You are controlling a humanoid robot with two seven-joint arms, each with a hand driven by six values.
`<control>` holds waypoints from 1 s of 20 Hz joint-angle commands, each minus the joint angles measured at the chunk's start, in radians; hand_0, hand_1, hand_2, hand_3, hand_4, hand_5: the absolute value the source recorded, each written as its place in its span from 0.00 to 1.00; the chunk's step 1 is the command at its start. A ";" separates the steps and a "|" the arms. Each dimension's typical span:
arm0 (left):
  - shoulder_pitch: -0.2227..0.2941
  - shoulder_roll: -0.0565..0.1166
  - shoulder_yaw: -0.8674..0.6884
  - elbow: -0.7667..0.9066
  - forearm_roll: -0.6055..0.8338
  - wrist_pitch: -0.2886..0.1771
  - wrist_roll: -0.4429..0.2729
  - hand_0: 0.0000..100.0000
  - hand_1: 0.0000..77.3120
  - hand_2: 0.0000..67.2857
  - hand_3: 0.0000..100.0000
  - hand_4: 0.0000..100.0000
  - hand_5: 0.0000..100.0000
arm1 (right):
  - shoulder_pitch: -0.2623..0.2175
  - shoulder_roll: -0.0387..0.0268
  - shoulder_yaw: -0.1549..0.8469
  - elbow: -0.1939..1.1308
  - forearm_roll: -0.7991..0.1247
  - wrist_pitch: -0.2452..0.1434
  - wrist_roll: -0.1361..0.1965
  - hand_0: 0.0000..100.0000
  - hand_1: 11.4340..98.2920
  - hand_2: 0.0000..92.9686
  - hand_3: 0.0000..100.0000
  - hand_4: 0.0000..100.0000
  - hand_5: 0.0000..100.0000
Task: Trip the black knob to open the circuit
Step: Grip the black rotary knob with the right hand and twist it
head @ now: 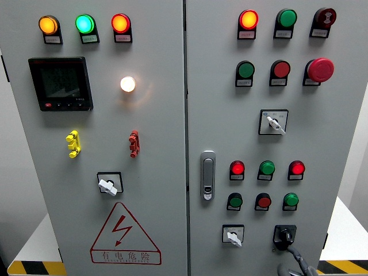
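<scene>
A grey control cabinet (161, 115) fills the head view, split by a vertical seam into two doors.

On the left door, three lit lamps are set along the top at about 11 o'clock: amber (48, 25), green (84, 23) and orange-red (120, 23). Below them a black digital meter (60, 83) is mounted, with a glowing white lamp (127, 84) to its right. Lower down, a yellow terminal piece (73, 144) and a red terminal piece (133, 144) are fixed side by side but well apart. A white selector switch (108, 184) is placed beneath them, and a red-outlined lightning warning triangle (123, 236) is seen at about 7 o'clock.

Just right of the seam, a metal door handle (207, 175) is fitted upright.

On the right door, rows of red and green buttons are arranged, with a red mushroom stop button (320, 69) at about 2 o'clock and a white rotary switch (273, 122) below it. Near the bottom, a second white selector (233, 234) is seen, and just to its right the black knob (284, 234), at about 5 o'clock.

The right hand (296, 265) enters at the bottom edge, directly under the black knob; its dark fingers (293, 253) reach up to the knob's lower edge. Whether the knob is gripped cannot be told.
</scene>
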 commanded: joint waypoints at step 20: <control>0.000 0.000 0.000 0.000 0.000 0.000 -0.001 0.00 0.04 0.19 0.21 0.07 0.02 | 0.009 0.0001 -0.023 0.018 0.001 -0.001 -0.010 0.83 0.46 0.07 0.89 0.88 1.00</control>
